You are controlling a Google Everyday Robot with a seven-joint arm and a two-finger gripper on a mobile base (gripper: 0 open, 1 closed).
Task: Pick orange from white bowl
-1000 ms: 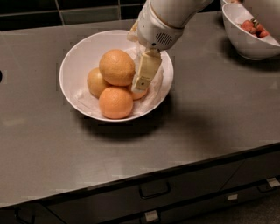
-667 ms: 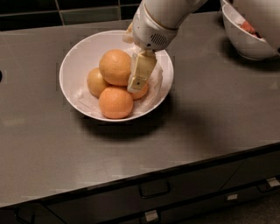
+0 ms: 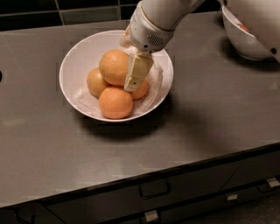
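Four oranges (image 3: pixel 113 66) in white bowl (image 3: pixel 75 57), gripper (image 3: pixel 132 82) just beside them, partly hidden, its state unclear.

Glossy white arm (image 3: pixel 162 13), vented wrist (image 3: pixel 152 39), cream claw (image 3: pixel 131 84) above white bowl (image 3: pixel 81 54)

Heads up: the gripper (image 3: pixel 134 79) is above the white bowl (image 3: pixel 70 61), right of the middle, tight against the right side of the orange (image 3: pixel 112 65) that tops the pile. You've got barely any room on that side, since the crumpled paper (image 3: pixel 155 78) and the bowl wall are below it. The other oranges (image 3: pixel 115 102) crowd in below and to the left. The space above the pile's left half is open. Outside the bowl, the counter (image 3: pixel 52 144) gives you free passage on the left, along the bottom and at lower right. At upper right, the arm (image 3: pixel 162 13) and a second bowl (image 3: pixel 245 43) stand in the way.
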